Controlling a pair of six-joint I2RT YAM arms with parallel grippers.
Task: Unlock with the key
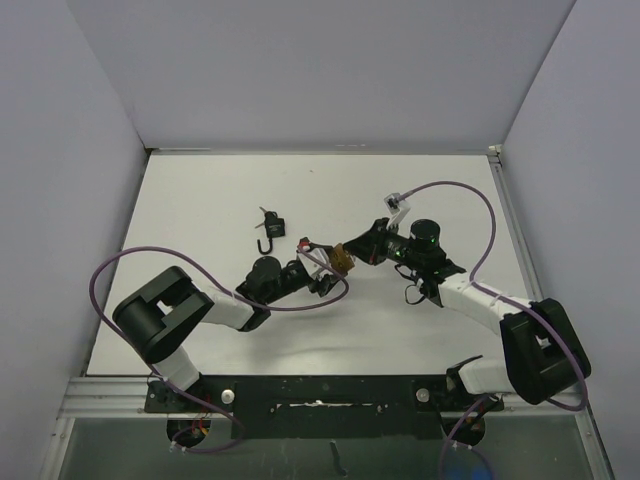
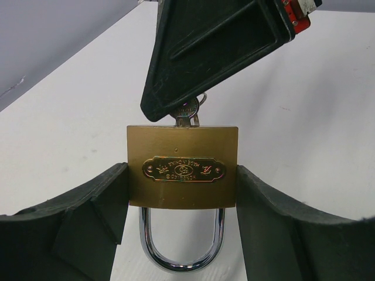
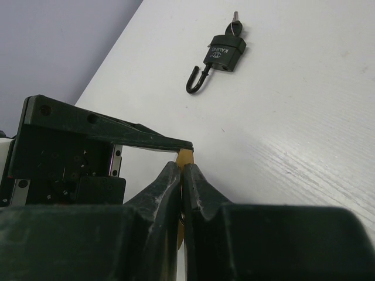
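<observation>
Two claws meet at a brass padlock (image 2: 183, 146), central over the tabletop (image 1: 200, 200), well inside every edge.
Left claw (image 2: 183, 205) grips the padlock's sides; right claw (image 3: 183, 170) pinches the key (image 2: 186, 114), apparently seated in the keyhole. A black padlock (image 3: 224, 54) lies apart, farther back.
</observation>
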